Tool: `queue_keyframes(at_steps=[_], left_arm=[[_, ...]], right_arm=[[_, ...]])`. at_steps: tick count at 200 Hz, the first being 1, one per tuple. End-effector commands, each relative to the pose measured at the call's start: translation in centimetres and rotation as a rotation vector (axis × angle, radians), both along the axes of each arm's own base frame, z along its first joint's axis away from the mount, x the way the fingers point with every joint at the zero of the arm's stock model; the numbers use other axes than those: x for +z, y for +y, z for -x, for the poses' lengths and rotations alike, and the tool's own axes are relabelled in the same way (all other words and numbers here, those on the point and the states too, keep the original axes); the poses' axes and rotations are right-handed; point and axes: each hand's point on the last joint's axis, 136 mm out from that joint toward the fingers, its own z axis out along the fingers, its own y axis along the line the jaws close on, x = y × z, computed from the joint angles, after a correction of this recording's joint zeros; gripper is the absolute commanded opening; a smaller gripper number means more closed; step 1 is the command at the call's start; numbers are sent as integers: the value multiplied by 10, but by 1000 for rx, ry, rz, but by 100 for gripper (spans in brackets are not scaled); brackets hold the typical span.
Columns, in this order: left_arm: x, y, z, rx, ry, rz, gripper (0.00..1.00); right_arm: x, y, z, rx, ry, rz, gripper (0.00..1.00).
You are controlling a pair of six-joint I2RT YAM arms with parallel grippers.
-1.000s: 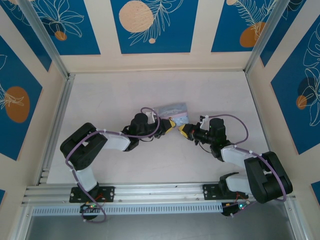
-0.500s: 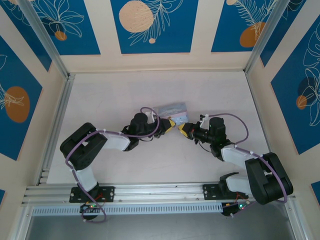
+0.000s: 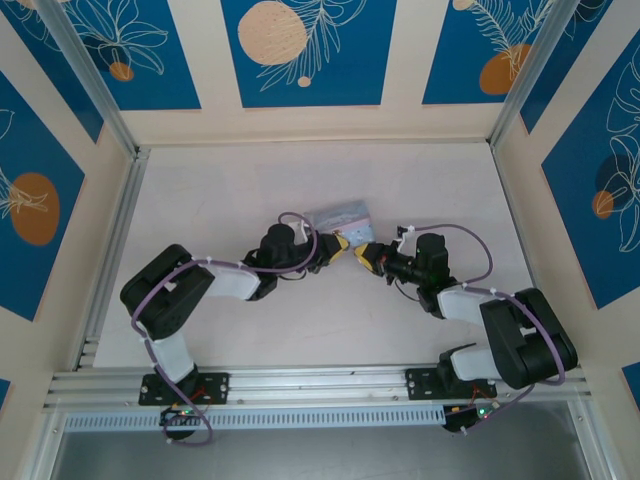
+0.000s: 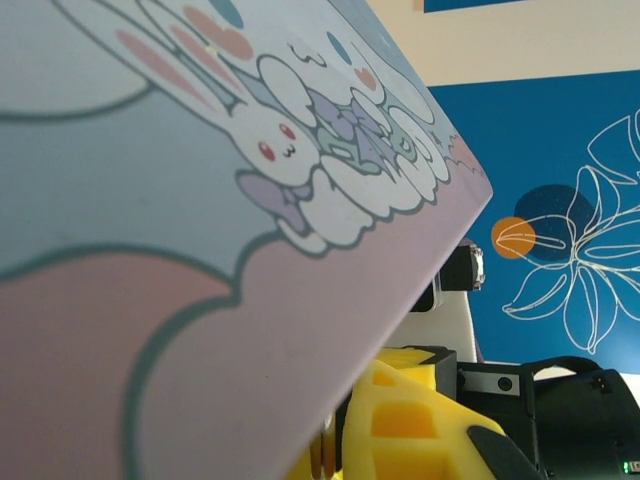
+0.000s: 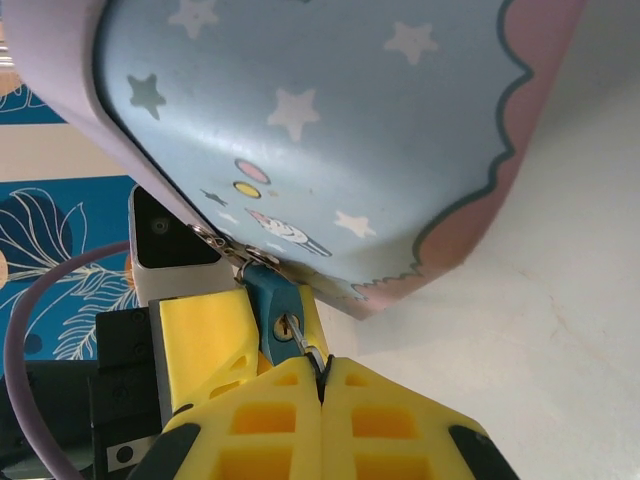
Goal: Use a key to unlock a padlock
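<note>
The small blue padlock (image 5: 270,300) hangs from a ring on the rim of the pale blue cartoon tin (image 5: 330,120). My left gripper (image 3: 339,250) is shut on the padlock, and its yellow fingers (image 5: 205,335) flank the lock body. The thin silvery key (image 5: 306,345) sits in the keyhole, with my right gripper (image 5: 322,378) shut on its head. From above, the right gripper (image 3: 367,257) meets the left one just below the tin (image 3: 338,215). In the left wrist view the tin (image 4: 200,200) hides my own jaws, with a yellow finger (image 4: 420,420) showing under it.
The tin lies tilted on the white table (image 3: 230,190), near the middle. Aluminium rails (image 3: 110,240) line the left side and near edge. Blue-patterned walls (image 3: 300,50) close in the back and sides.
The right arm's elbow has swung inward and up while its gripper stays on the key. The tin and both grippers have barely moved.
</note>
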Motion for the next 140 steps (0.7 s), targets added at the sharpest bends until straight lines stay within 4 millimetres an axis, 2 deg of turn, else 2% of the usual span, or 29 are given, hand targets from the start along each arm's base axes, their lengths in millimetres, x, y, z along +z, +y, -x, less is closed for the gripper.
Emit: queue_keyframes(at_steps=[1,34,81,107,140], left_arm=[[38,-22,7,-72,-85,108,0],[40,-26,7,-76,-89,132,0],[41,-27,13,-104,-99,132,0],[39,-25,14,-101,-98,129,0],[36,-26,12,-95,-93,126,0]], right_arm=[[19,11,-2,54,-90,-21,0],[26,9,-6,73,-135,-21,0],[28,-6,-23,71,-143,-34,0],[27,-4,-26,83,-135,-49,0],[24,7,-19,109,-126,-55,0]])
